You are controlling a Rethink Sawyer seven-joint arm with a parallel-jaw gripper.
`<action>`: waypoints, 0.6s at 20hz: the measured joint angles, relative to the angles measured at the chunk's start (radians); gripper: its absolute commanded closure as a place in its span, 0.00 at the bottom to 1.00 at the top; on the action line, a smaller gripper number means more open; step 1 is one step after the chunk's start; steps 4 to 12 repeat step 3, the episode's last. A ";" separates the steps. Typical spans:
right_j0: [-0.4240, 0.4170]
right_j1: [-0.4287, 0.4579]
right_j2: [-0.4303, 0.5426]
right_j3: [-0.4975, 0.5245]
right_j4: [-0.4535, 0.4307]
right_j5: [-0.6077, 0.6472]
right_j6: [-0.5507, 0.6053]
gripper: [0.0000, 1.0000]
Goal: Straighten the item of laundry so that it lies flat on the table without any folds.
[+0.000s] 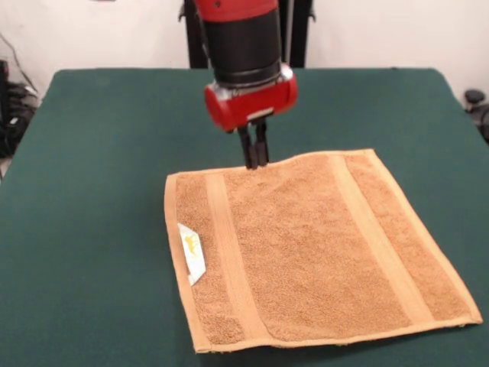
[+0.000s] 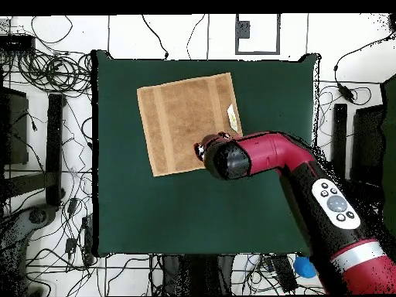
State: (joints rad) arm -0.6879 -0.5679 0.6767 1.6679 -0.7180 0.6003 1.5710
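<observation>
The squarish orange-tan terry towel [image 1: 313,248] lies flat on the dark green cloth counter [image 1: 92,229] — the black claw [image 1: 254,157], pressed together, touches the towel's far edge.

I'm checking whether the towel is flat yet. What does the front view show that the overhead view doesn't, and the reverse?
Only the front view shows the gripper, fingers together at the towel's far edge, and the white tag in detail. Only the overhead view shows the whole table, the arm covering the gripper, and cables on the floor. Both show the towel spread flat, with two woven bands.
</observation>
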 measured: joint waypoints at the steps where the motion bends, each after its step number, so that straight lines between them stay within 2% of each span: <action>1: 0.008 -0.013 -0.010 0.008 0.001 0.000 0.000 1.00; 12: 0.021 -0.032 -0.026 0.020 0.001 0.000 0.000 1.00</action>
